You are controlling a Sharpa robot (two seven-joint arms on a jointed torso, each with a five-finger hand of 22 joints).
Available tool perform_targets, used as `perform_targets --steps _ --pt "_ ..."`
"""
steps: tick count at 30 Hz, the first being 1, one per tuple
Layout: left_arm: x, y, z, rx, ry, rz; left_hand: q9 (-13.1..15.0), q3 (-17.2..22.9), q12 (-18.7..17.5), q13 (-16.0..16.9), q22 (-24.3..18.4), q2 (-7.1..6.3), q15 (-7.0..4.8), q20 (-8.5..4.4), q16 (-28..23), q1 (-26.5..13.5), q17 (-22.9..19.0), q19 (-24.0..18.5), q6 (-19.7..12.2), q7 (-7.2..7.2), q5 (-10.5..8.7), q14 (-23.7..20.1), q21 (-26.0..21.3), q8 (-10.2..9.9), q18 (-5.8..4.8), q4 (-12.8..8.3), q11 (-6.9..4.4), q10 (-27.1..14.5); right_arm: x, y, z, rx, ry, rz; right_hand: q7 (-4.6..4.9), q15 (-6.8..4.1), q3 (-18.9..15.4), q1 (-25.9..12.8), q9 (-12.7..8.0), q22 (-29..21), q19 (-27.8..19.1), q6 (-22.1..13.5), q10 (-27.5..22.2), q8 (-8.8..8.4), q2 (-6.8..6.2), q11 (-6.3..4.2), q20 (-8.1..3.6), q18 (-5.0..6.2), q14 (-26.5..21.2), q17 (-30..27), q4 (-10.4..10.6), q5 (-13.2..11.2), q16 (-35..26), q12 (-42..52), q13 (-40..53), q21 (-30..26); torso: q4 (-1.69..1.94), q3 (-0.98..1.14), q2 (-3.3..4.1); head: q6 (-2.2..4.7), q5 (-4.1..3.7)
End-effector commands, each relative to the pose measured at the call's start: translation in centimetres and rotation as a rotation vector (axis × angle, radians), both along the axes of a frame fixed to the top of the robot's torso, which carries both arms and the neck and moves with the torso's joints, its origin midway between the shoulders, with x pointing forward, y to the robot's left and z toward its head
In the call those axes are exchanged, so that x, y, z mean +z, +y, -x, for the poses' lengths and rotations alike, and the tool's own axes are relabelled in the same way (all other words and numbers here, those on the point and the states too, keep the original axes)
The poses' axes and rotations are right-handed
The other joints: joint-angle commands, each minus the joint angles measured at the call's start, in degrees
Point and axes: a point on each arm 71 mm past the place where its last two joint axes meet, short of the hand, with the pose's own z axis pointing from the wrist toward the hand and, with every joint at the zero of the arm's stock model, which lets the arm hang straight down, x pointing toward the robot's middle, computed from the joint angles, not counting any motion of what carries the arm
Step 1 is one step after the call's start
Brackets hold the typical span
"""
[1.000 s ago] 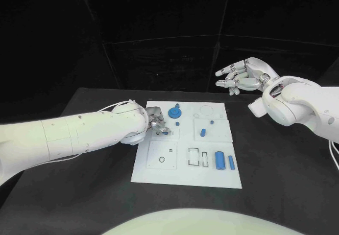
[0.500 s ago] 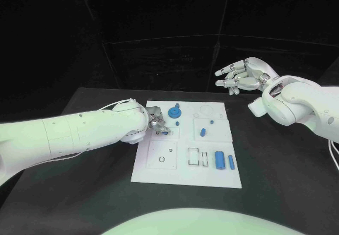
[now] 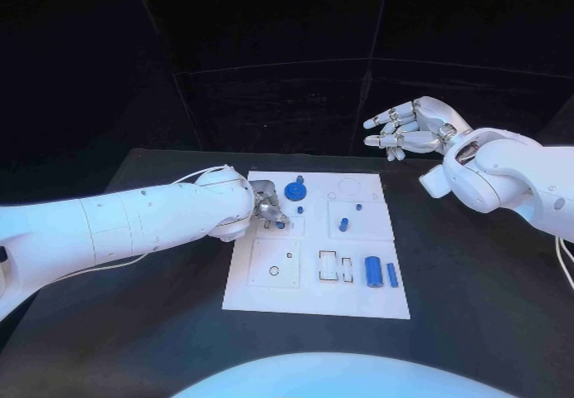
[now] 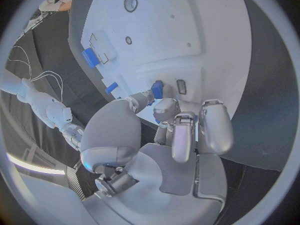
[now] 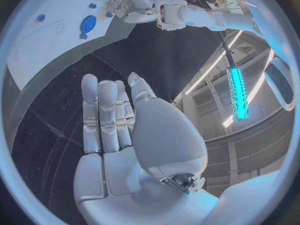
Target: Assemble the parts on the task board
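Observation:
The white task board (image 3: 359, 298) lies mid-table. My left hand (image 3: 265, 207) is low over its near-left upper part and pinches a small blue part (image 4: 157, 89) between thumb and a finger, close to a rectangular slot (image 4: 181, 86) in the board (image 4: 206, 30). A blue gear (image 3: 297, 193) stands at the board's far side, with a short blue peg (image 3: 343, 223) near the middle. Two long blue bars (image 3: 373, 269) lie side by side at the right. My right hand (image 3: 406, 128) hangs high beyond the board's far right corner, fingers apart and holding nothing.
Empty outlined recesses (image 3: 333, 265) and a small round hole (image 3: 274, 270) mark the board's near half. Black table (image 3: 479, 274) surrounds the board. From the right wrist, the gear (image 5: 87, 23) and my left hand (image 5: 134, 5) show far off.

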Motion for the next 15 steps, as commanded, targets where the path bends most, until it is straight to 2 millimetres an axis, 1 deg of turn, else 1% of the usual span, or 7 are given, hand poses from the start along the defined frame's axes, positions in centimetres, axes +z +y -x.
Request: perform_targets --steps 1,6,10,14,15 --pt "-0.64 -0.32 0.42 -0.023 0.057 -0.012 -0.1 -0.2 -0.4 -0.1 0.1 0.13 -0.25 -0.28 0.4 -0.4 15.1 0.3 0.6 -0.26 -0.07 6.0 0.2 -0.3 -1.02 0.5 -0.22 0.3 0.18 0.16 0.03 0.011 -0.005 -0.006 -0.08 -0.08 -0.1 0.2 -0.1 -0.1 0.5 -0.3 -0.3 0.32 -0.06 0.0 -0.01 0.28 0.4 0.1 -0.1 0.2 -0.2 -0.2 -0.1 -0.3 0.02 0.01 0.03 -0.08 -0.08" --pt "-0.66 -0.45 0.31 -0.024 0.059 -0.014 -0.1 -0.8 -0.7 -0.5 0.2 0.14 -0.28 -0.32 0.4 -1.1 15.1 0.3 0.9 -0.31 -0.09 6.0 0.3 -0.4 -1.04 1.0 -0.27 0.3 0.18 0.19 0.05 0.012 -0.005 -0.005 -0.08 -0.08 -0.1 0.2 -0.1 -0.1 0.5 -0.3 -0.3 0.32 -0.06 0.0 -0.01 0.28 0.4 0.1 -0.1 0.2 -0.2 -0.2 -0.1 -0.3 0.04 -0.01 0.02 -0.17 -0.17" --pt "-0.67 -0.47 0.23 -0.024 0.059 -0.015 -0.2 -1.9 -1.0 -1.0 0.3 0.14 -0.32 -0.36 0.4 -2.0 15.1 0.4 1.3 -0.37 -0.14 6.0 0.3 -0.5 -1.06 1.8 -0.31 0.3 0.19 0.2 0.07 0.013 -0.005 -0.004 -0.08 -0.08 -0.1 0.2 -0.1 -0.1 0.5 -0.3 -0.3 0.32 -0.06 0.0 -0.01 0.28 0.4 0.1 -0.1 0.2 -0.2 -0.2 -0.1 -0.3 0.08 -0.01 0.0 -0.16 -0.22" --pt "-0.68 -0.39 0.16 -0.022 0.06 -0.017 -0.3 -3.8 -1.3 -1.5 0.4 -0.11 -0.35 -0.38 0.4 -3.1 15.1 0.4 1.7 -0.42 -0.24 6.0 0.4 -0.7 -1.08 2.7 -0.35 0.2 0.19 0.18 0.08 0.012 -0.006 -0.004 -0.1 -0.09 -0.1 0.2 -0.1 -0.2 0.5 -0.3 -0.3 0.35 -0.04 -0.02 -0.01 0.31 0.5 0.1 0.0 0.3 -0.3 -0.2 -0.2 -0.4 0.11 -0.03 -0.01 -0.19 -0.29" --pt "-0.68 -0.34 0.14 -0.02 0.059 -0.017 -0.3 -4.7 -1.5 -1.7 0.5 -0.26 -0.34 -0.4 0.4 -3.8 15.1 0.4 1.9 -0.4 -0.31 6.0 0.4 -0.8 -1.09 3.3 -0.33 0.2 0.19 0.17 0.08 0.012 -0.006 -0.004 -0.1 -0.09 -0.1 0.2 -0.1 -0.2 0.5 -0.3 -0.3 0.35 -0.04 -0.02 -0.01 0.31 0.5 0.1 0.0 0.3 -0.3 -0.2 -0.2 -0.4 0.1 -0.04 -0.02 -0.19 -0.27"
